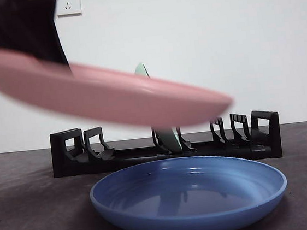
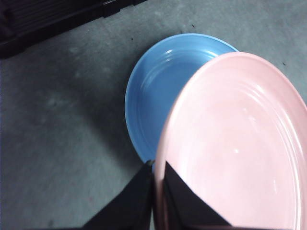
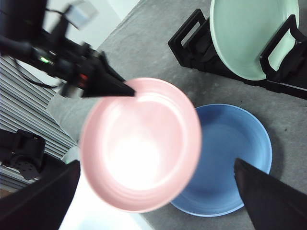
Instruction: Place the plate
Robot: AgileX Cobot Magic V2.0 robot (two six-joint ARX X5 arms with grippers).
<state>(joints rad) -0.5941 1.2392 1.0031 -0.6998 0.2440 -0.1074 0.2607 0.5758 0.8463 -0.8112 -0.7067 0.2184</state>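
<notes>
A pink plate (image 1: 113, 94) hangs tilted in the air over the table, its low edge toward the right in the front view. My left gripper (image 2: 157, 177) is shut on its rim, seen at the upper left of the front view (image 1: 54, 59). The pink plate (image 2: 240, 143) partly overlaps a blue plate (image 2: 158, 86) lying flat on the table below. My right gripper (image 3: 157, 164) is open, high above both plates, holding nothing. From there the pink plate (image 3: 139, 143) and the left gripper (image 3: 127, 91) on its rim both show.
A black dish rack (image 1: 70, 156) stands behind the blue plate (image 1: 190, 199), with a pale green plate (image 1: 167, 138) upright in a middle slot. In the right wrist view the rack (image 3: 192, 43) holds that green plate (image 3: 249, 33). The slots on either side hold nothing.
</notes>
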